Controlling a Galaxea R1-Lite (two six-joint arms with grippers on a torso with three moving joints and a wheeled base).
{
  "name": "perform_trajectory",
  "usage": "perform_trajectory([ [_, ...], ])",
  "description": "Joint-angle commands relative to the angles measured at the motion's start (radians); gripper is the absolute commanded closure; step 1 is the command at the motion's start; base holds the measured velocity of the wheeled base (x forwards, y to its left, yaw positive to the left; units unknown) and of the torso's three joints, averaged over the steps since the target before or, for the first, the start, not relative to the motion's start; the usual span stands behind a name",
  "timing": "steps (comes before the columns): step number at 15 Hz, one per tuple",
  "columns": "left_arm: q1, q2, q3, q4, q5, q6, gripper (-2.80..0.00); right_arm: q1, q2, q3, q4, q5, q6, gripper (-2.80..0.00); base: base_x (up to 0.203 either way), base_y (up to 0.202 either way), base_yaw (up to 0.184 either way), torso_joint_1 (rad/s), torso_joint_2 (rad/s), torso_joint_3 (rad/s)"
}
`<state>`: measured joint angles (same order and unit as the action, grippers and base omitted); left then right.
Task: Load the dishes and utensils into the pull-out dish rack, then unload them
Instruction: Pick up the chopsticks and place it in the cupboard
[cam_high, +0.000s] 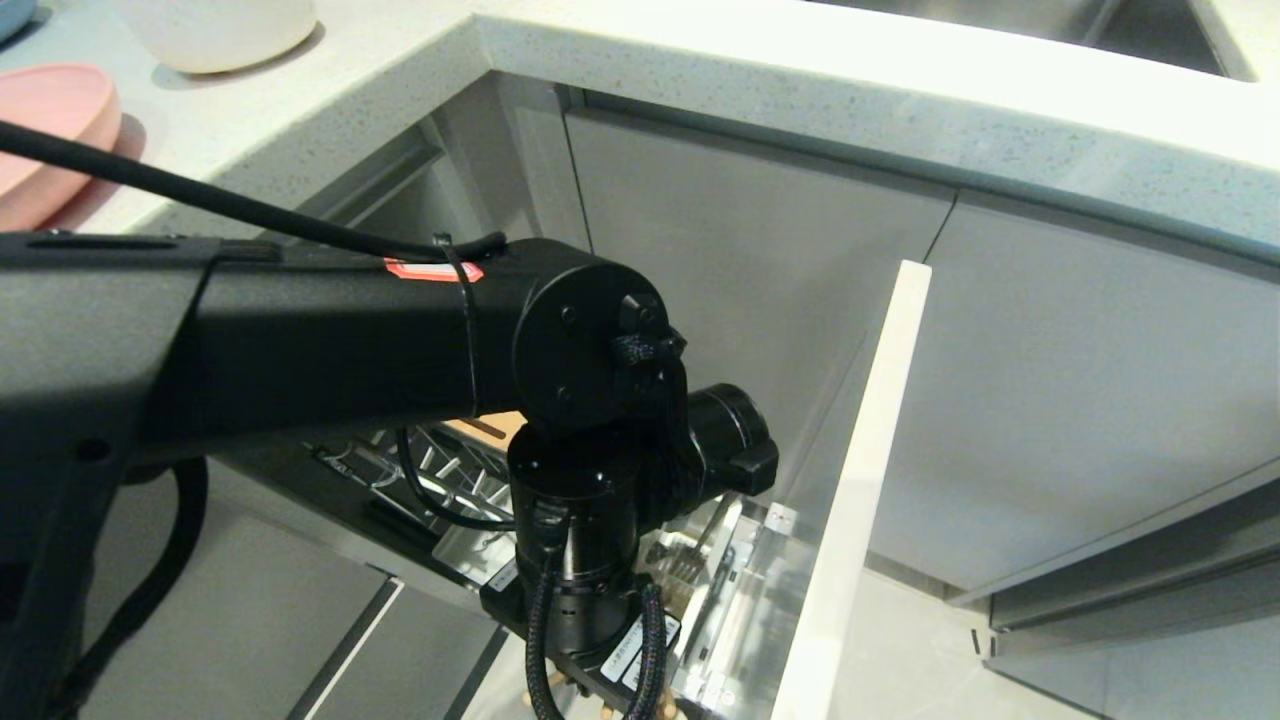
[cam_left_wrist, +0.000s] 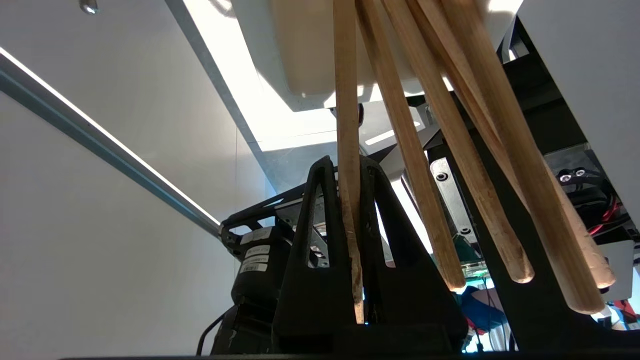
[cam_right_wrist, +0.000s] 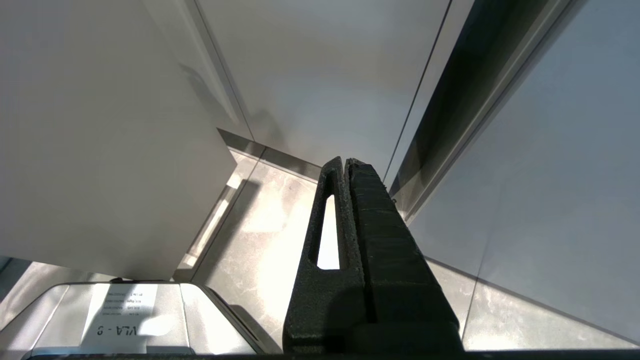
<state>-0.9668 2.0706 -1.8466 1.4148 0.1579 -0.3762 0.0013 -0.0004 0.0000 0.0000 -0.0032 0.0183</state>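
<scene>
Since my left fingers (cam_left_wrist: 320, 220) are clamped on a chopstick (cam_left_wrist: 347, 125) running lengthwise between them, its far end in the white tub (cam_left_wrist: 300, 55) at top centre, any pull follows that axis. Other sticks (cam_left_wrist: 450, 150) slant just beside, crowding right. Low centre in the head view, the arm hides the rack (cam_high: 700, 590). My right fingers (cam_right_wrist: 350, 225) are together, parked by cabinets.

A pale speckled stone counter (cam_high: 800, 90) runs in an L across the far side, brightly lit from above. A steel sink (cam_high: 1050, 25) is set into its far right corner. Beneath it stand flat matte grey cabinet fronts (cam_high: 1080, 380) with thin dark gaps between them. Near right, the floor (cam_high: 900, 660) is light marbled tile.
</scene>
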Motion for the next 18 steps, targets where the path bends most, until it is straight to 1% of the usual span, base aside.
perform_trajectory([
  [1, 0.000, 0.002, -0.006, 0.010, 0.002, -0.003, 0.00, 0.000, 0.000, 0.002, 0.000, 0.000, 0.000, 0.00, 0.000, 0.000, 0.000, 0.000, 0.00, 0.000],
  [2, 0.000, 0.002, -0.008, 0.010, 0.002, -0.003, -2.21, 0.000, 0.000, 0.002, 0.000, 0.000, 0.000, 0.00, 0.000, 0.000, 0.000, 0.000, 0.00, 0.000],
  [3, 0.000, 0.001, -0.009, 0.010, 0.002, -0.003, -2.80, 0.000, 0.000, 0.002, 0.000, 0.000, 0.000, 0.00, 0.000, 0.000, 0.000, 0.000, 0.00, 0.000],
  [8, 0.003, -0.022, -0.023, 0.018, 0.005, -0.010, -2.80, 0.000, 0.000, 0.002, 0.000, 0.000, 0.000, 0.00, 0.000, 0.000, 0.000, 0.000, 0.00, 0.000],
  [11, 0.003, -0.060, -0.028, 0.019, 0.020, -0.010, -2.80, 0.000, 0.000, 0.002, 0.000, 0.000, 0.000, 0.00, 0.000, 0.000, 0.000, 0.000, 0.00, 0.000],
  [13, 0.003, -0.089, -0.028, 0.019, 0.052, -0.012, -2.80, 0.000, 0.000, 0.002, 0.000, 0.000, 0.000, 0.00, 0.000, 0.000, 0.000, 0.000, 0.00, 0.000],
  [15, 0.003, -0.115, -0.028, 0.019, 0.098, -0.015, -2.80, 0.000, 0.000, 0.002, 0.000, 0.000, 0.000, 0.00, 0.000, 0.000, 0.000, 0.000, 0.00, 0.000],
  [16, 0.003, -0.128, -0.028, 0.019, 0.121, -0.024, 0.00, 0.000, 0.000, 0.002, 0.000, 0.000, 0.000, 0.00, 0.000, 0.000, 0.000, 0.000, 0.00, 0.000],
  [18, 0.002, -0.145, -0.049, 0.016, 0.176, -0.067, 0.00, 0.000, 0.000, 0.002, 0.000, 0.000, 0.000, 0.00, 0.000, 0.000, 0.000, 0.000, 0.00, 0.000],
])
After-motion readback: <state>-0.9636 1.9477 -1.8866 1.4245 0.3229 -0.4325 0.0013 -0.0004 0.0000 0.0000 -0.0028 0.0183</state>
